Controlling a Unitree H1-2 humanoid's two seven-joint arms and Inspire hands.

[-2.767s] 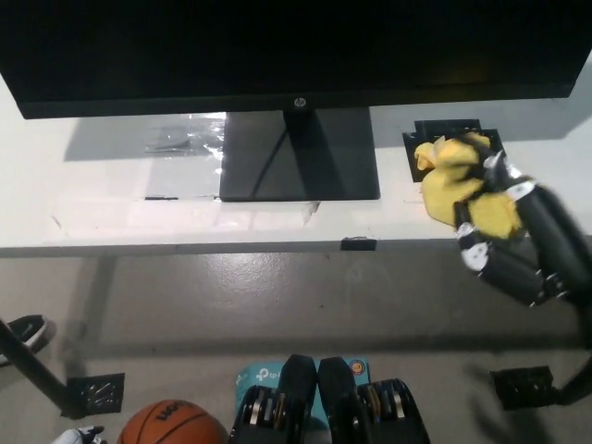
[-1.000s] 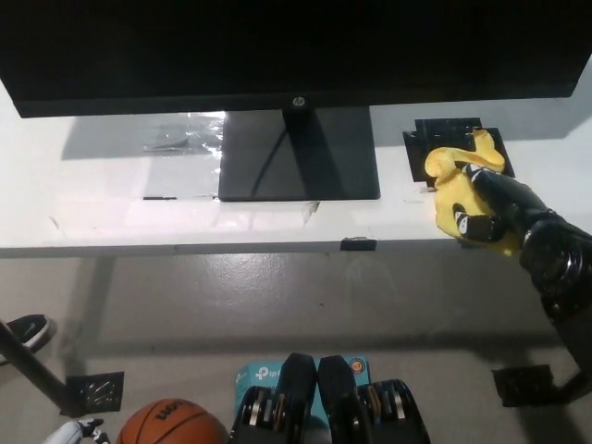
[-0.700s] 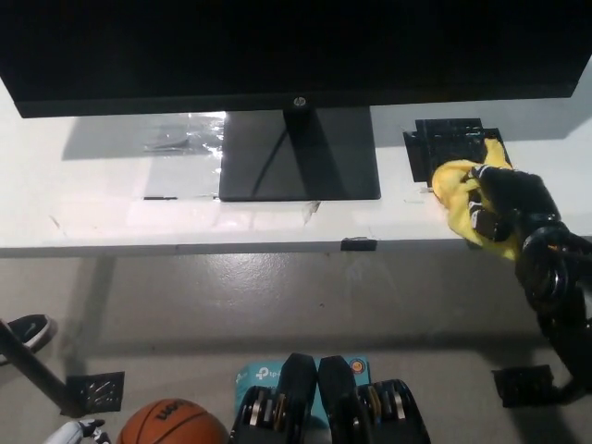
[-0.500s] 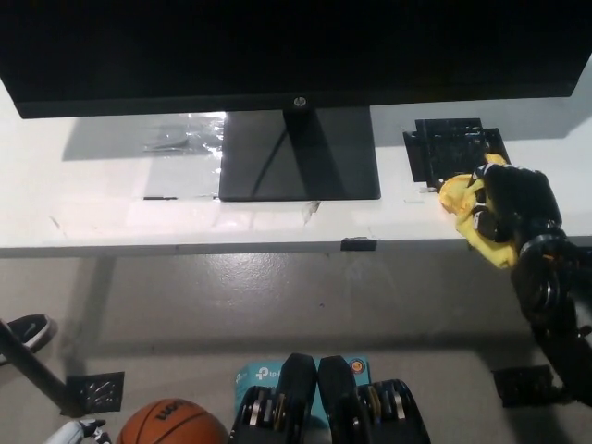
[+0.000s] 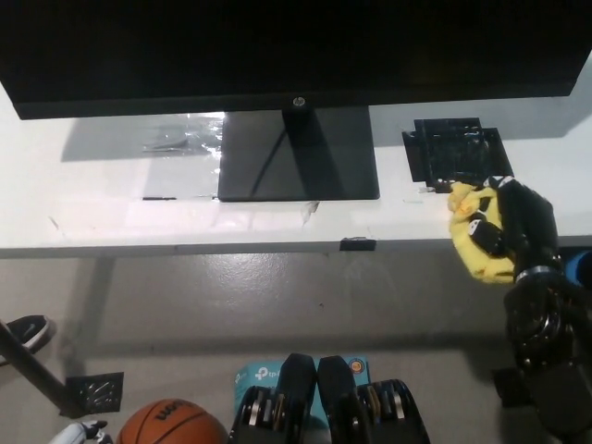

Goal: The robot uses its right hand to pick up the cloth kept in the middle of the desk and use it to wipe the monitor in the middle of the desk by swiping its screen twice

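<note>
Already the black right hand (image 5: 513, 222) is closed around the yellow cloth (image 5: 474, 245) at the desk's (image 5: 111, 217) front right edge, well below the monitor (image 5: 296, 46); both screen swipes appear undone. Only a sliver of the left hand shows.

The black right arm is rising from the lower right corner of the head view, its forearm running nearly straight up the picture's right side. The right hand (image 5: 514, 222) is curling its fingers (image 5: 488, 231) closed around the yellow cloth (image 5: 474, 250), gripping it at the front edge of the tabletop (image 5: 111, 217). The white left hand (image 5: 78, 431) is showing only as a sliver at the bottom left edge, its fingers too little seen to judge
</note>
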